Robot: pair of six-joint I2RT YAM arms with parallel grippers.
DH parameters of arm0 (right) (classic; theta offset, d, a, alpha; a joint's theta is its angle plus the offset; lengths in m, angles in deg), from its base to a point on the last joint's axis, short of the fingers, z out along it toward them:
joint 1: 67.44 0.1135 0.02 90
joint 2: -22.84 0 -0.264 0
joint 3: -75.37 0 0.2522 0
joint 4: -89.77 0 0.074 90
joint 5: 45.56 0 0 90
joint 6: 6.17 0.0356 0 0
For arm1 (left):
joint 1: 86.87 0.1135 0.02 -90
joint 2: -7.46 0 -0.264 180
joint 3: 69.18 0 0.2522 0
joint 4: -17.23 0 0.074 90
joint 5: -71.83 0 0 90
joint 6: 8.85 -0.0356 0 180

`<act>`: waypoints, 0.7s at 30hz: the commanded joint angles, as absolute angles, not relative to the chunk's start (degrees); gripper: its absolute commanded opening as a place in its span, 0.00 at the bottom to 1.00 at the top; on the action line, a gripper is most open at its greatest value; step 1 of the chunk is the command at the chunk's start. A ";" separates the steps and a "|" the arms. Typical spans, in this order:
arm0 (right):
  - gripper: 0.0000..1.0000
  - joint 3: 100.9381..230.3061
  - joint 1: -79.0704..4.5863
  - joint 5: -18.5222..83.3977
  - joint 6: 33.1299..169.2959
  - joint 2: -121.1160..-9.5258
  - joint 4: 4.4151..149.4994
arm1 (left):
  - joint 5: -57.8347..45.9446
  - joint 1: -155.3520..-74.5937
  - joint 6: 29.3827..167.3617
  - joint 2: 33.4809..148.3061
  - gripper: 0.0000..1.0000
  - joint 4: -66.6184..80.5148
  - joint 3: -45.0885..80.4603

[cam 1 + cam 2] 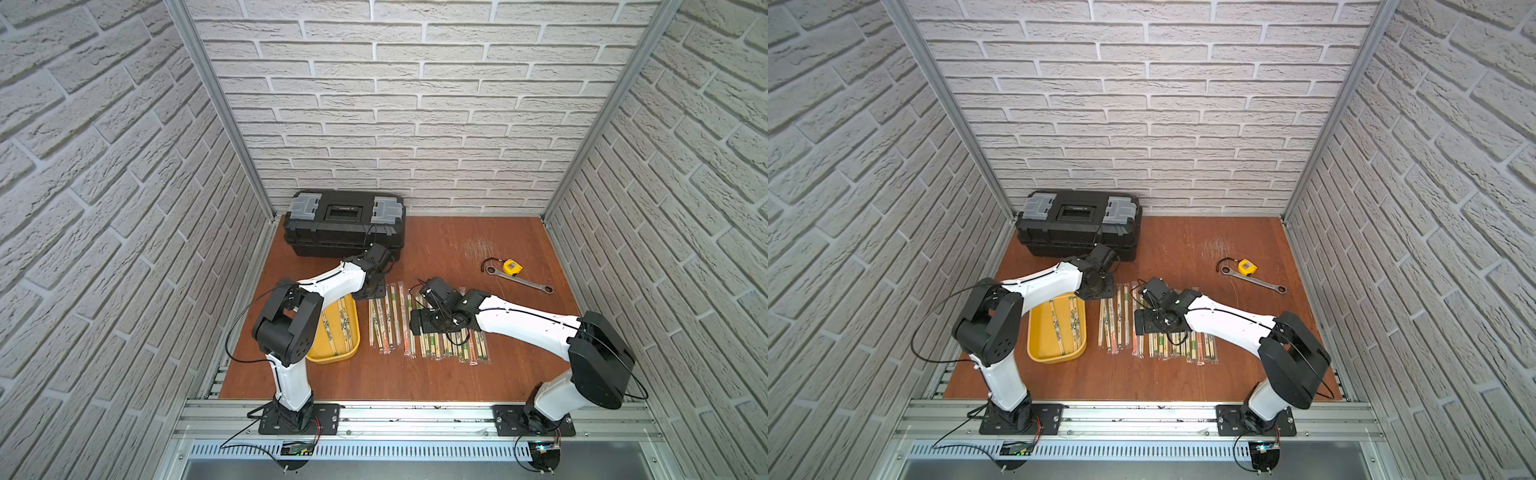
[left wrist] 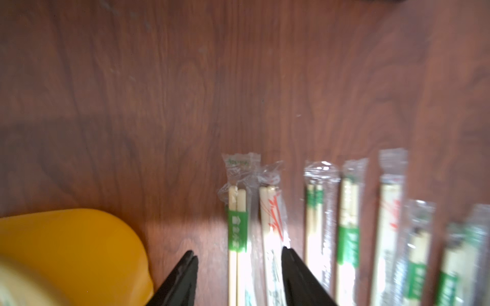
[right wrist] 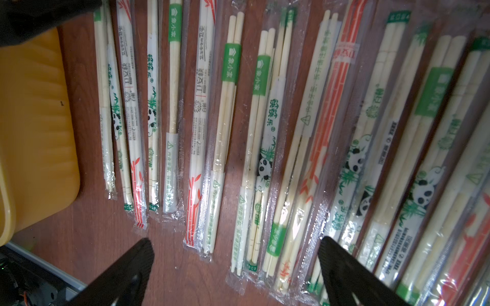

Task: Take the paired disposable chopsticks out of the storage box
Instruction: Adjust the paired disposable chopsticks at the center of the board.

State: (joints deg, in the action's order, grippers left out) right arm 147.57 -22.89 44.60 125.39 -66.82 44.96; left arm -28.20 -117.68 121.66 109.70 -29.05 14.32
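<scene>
Left gripper [image 2: 237, 250], fingers half-spread, straddles a green-banded chopstick pair [image 2: 237, 227] lying on the surface [image 2: 132, 106] just beside the yellow tray [image 2: 66, 251]. Right gripper [image 3: 235, 238] gapes wide, empty. I'd lift straight up, clear of the sleeve; a few pairs [image 1: 1054, 322] are left in the tray.

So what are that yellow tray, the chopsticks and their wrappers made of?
The yellow tray looks like moulded plastic: smooth, slightly glossy, rounded corners. The chopsticks appear to be pale bamboo or wood, matt and unpainted. Their wrappers seem thin clear plastic film: shiny, crinkled, crimped at the ends.
</scene>
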 commanded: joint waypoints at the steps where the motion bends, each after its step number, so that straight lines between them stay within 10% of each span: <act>1: 0.98 147.84 -23.24 44.40 125.16 -66.43 45.90 | -27.89 -117.76 120.88 104.07 0.56 -28.46 13.69; 21: 0.96 163.60 -18.51 40.29 123.93 -80.53 45.78 | -28.91 -102.92 124.81 86.91 0.50 -36.87 -6.51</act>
